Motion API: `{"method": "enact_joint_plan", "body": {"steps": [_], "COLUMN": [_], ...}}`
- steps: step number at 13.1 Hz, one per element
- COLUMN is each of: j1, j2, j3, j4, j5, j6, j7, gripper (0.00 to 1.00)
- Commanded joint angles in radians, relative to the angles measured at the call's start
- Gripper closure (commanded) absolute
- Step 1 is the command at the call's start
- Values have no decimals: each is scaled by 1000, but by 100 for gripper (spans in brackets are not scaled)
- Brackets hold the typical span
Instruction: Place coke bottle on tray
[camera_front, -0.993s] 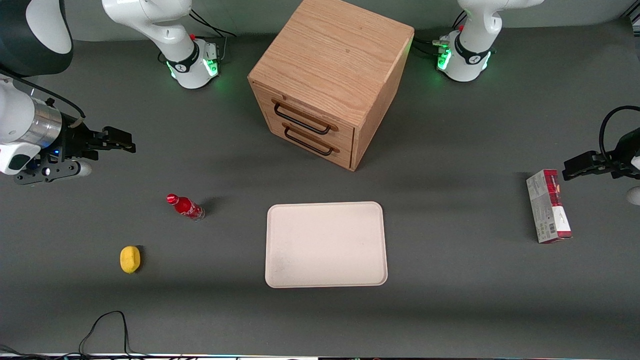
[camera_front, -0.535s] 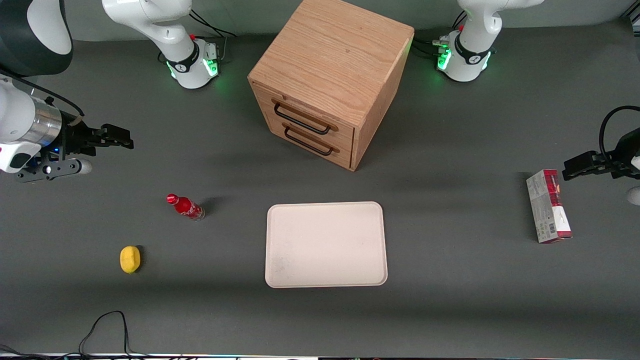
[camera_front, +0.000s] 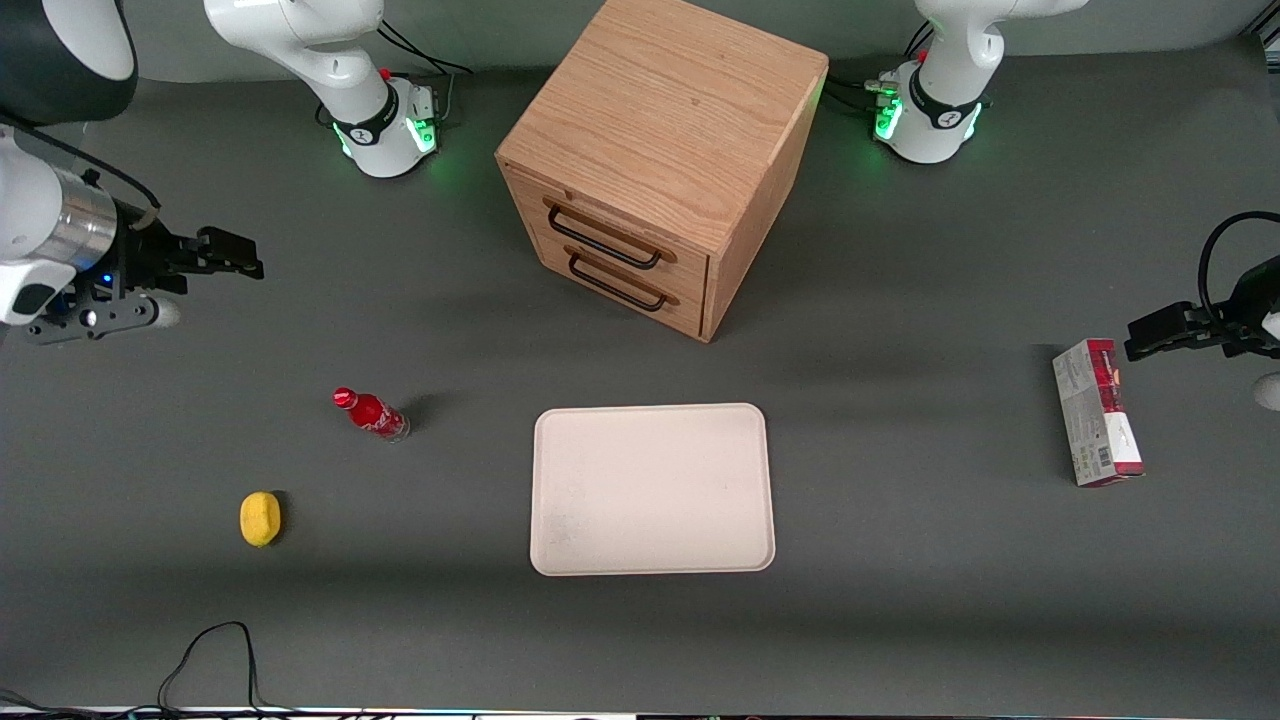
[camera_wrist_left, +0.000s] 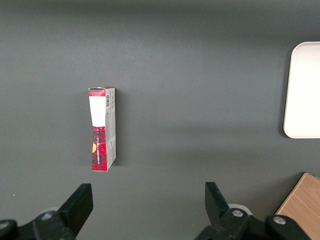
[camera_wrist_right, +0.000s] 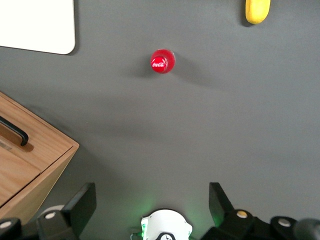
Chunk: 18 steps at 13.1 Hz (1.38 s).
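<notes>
**Lining up on the bottle**

My gripper (camera_front: 235, 266) hangs spread wide and empty, well apart from the coke bottle (camera_front: 370, 414), which stands upright on the table beside the tray (camera_front: 652, 489). I should centre over its red cap (camera_wrist_right: 163, 61), then descend straight.

White Coca-Cola script on red cap of coke bottle (camera_wrist_right: 163, 61), white lettering on bottle's red label not legible from front, barcode on end of red-and-white carton (camera_front: 1097, 413), digits unreadable, carton print illegible

Overhead front view; down-facing wrist views
</notes>
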Motion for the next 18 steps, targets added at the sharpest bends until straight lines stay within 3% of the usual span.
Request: {"method": "enact_joint_plan", "body": {"steps": [1, 7, 12, 18], "j1": [6, 2, -3, 15], "j2": [-78, -40, 209, 356], "j3": [3, 1, 1, 3], "j4": [-88, -87, 36, -54], "j5": [-16, -10, -1, 8], "j6": [11, 82, 218, 431], "j7": [8, 8, 11, 11], "gripper": [0, 0, 0, 0]}}
